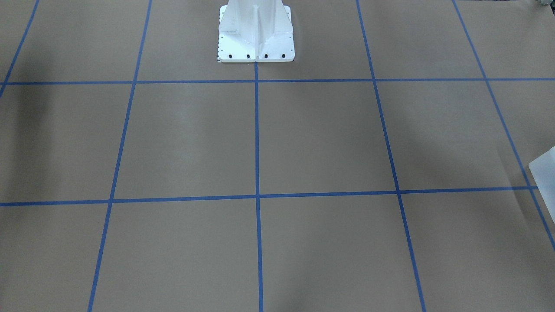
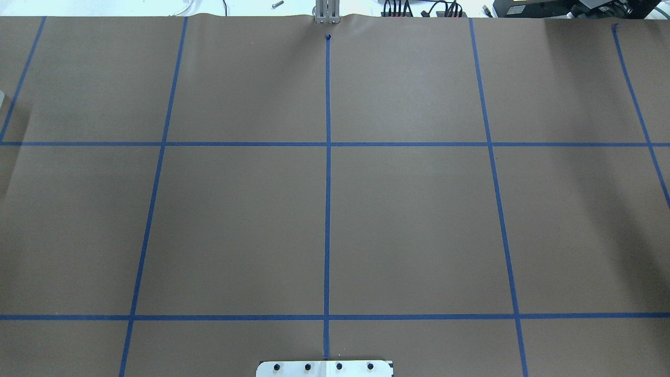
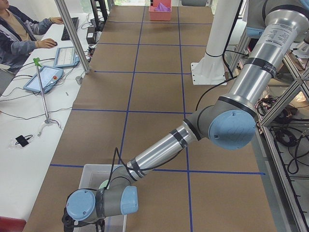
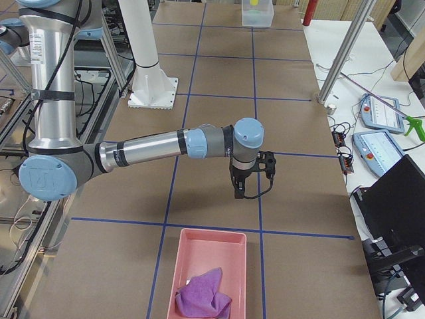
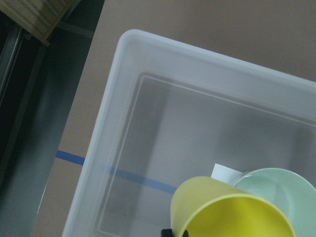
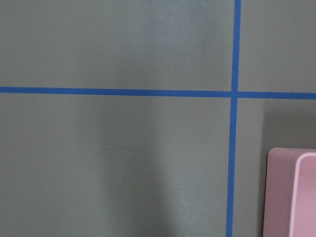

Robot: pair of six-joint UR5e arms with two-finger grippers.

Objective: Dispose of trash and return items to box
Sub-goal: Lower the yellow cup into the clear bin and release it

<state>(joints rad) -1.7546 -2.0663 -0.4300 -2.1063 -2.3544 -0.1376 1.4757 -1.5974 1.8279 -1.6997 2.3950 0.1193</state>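
Table [image 2: 419, 209]: one, which you see gridded with tape.
Box [image 5: 113, 123]: one, clear.
Bin [image 4: 199, 266]: one, pink.
Cloth [image 4: 202, 292]: one, in bin.
Bowl [image 5: 281, 190]: one, in box.
Cup [image 5: 232, 217]: one, tilted over box.
Left hand [image 3: 82, 224], right hand [image 4: 242, 191]: the left holds the cup, the right is empty.

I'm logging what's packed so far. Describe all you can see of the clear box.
The box is a translucent whitish plastic tub, rectangular with rounded corners and a thick rim, open-topped and upright on the brown paper at the table's left end. Through its floor blue tape shows. Inside are a pale green bowl and a white slip; a tilted yellow cup overlaps it, touching or not I can't tell.
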